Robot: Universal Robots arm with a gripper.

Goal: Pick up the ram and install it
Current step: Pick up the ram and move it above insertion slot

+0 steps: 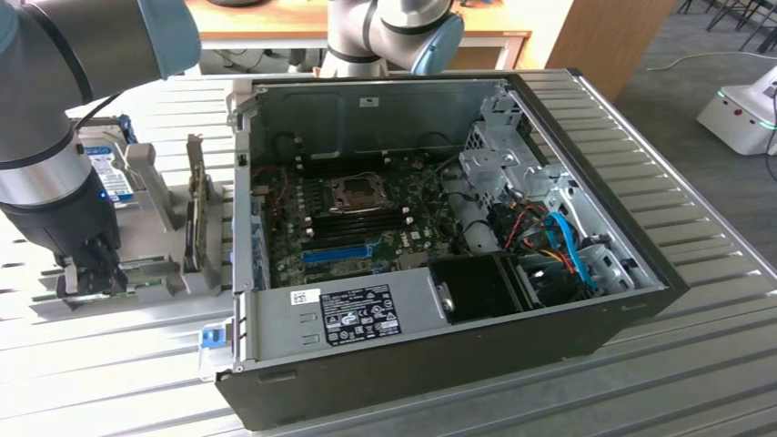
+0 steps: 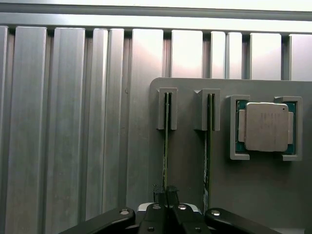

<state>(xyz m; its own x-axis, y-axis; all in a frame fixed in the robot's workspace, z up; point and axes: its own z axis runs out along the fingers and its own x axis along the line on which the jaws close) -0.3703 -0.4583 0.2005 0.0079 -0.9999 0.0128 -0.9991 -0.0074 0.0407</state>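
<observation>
Pincer (image 2: 165, 191) clenched on ram (image 2: 165, 146) standing on edge in grey holder (image 2: 185, 161) — lower left of exterior view, beside open PC case (image 1: 461, 364) on ribbed worktop (image 1: 680, 364).

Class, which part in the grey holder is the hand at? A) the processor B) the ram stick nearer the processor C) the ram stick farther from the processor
C: the hand pinches the ram farther from the processor, not the other stick.

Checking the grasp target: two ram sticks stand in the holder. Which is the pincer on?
The ram stick farther from the processor; the pincer grips its edge, while the other stick, next to the processor, stands free.
</observation>
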